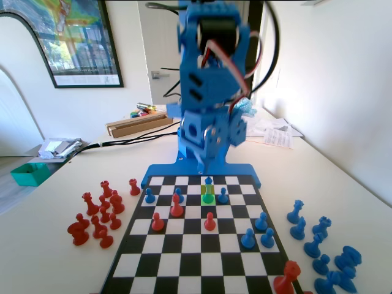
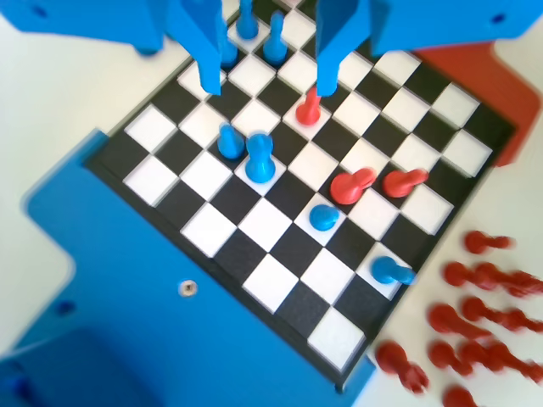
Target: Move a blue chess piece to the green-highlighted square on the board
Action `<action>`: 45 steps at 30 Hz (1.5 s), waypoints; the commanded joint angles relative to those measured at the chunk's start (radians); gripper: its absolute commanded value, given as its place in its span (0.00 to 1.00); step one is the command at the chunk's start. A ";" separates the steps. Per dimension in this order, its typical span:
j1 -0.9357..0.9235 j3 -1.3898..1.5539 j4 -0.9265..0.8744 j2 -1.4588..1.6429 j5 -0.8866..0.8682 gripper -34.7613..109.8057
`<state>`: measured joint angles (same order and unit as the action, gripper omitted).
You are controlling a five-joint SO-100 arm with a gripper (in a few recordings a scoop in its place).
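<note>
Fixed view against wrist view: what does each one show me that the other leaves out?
Fixed view: the green square, the spare blue pieces beside the board, and a framed poster. Wrist view: a close look at the gripper, its jaws plainly apart above the board. Both: the board and the spare red pieces beside it.

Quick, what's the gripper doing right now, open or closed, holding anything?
Gripper: open, jaws apart above the board, holding nothing.
</note>
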<state>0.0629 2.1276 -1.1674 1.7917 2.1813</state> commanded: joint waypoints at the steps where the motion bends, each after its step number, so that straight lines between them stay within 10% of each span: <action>1: 0.018 -0.153 -0.137 0.130 -0.072 0.33; 27: -0.025 -0.445 -0.666 0.726 -0.448 0.25; 45: -0.132 0.052 -0.422 1.193 -0.436 0.25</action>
<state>-0.0445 2.1675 -1.6137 2.9498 1.7395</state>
